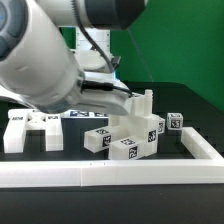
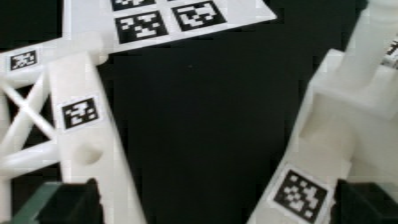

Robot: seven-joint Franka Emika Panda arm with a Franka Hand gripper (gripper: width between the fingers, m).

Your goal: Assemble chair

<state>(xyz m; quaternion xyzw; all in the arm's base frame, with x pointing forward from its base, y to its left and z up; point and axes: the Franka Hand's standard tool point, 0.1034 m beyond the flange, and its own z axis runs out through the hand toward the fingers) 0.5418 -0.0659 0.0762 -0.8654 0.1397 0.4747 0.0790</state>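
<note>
The pincer [image 2: 214,205] is spread wide and pinches nothing. In the wrist view its two dark fingers [image 2: 50,203] sit far apart, with the black bench [image 2: 205,120] and parts of two white pieces between them. Two white chair parts flank that bare strip. On one side is a braced side piece [image 2: 50,110] with crossed struts and small square tags. On the other is a blocky leg [image 2: 338,120], tilted, with a tag near one end. Farther from the pincer lies a tagged panel [image 2: 169,20] bearing several black-and-white squares. I cannot tell whether either finger touches a part.

From where I stand, the big white arm [image 1: 50,60] reaches in from the exterior view's left and ends over the heap of chair parts [image 1: 125,138].

The rest I place by the border frame [image 1: 110,172], the long white rail that runs along the bench's near edge and turns back at the exterior view's right. The heap lies just inside the frame's near rail, about midway along it, with tags facing several ways. An upright post [image 1: 148,102] sticks up from it beside the arm's end. A small cube [image 1: 176,122] stands inside the frame near its corner, apart from the heap. A flat slotted piece [image 1: 30,130] lies inside the frame toward the exterior view's left, well apart from the heap.
</note>
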